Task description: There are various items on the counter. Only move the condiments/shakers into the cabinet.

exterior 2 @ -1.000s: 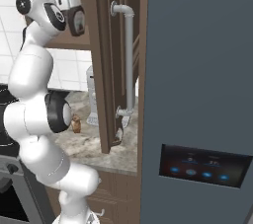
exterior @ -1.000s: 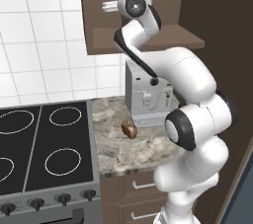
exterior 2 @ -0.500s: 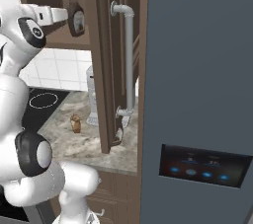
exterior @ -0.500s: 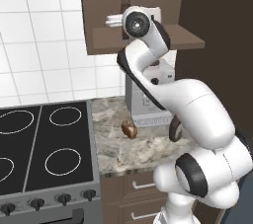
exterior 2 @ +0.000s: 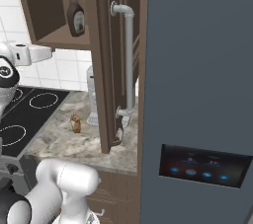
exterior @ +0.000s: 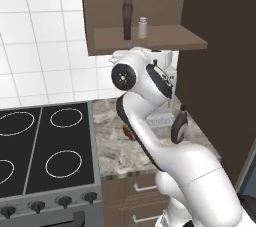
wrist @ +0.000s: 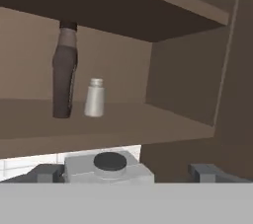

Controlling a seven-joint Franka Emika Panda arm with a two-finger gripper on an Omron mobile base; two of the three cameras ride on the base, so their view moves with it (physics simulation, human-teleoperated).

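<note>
Cabinet, shelf contents: one brown bottle and one pale shaker, upright, just beside each other. Counter: a second brown bottle standing by the open cabinet door, and one food lump, near the silver coffee machine. Gripper: jaws spread wide, holding nothing, below the shelf front and in front of the coffee machine. The black stovetop adjoins the counter's left side; a grey refrigerator stands to the right.
</note>
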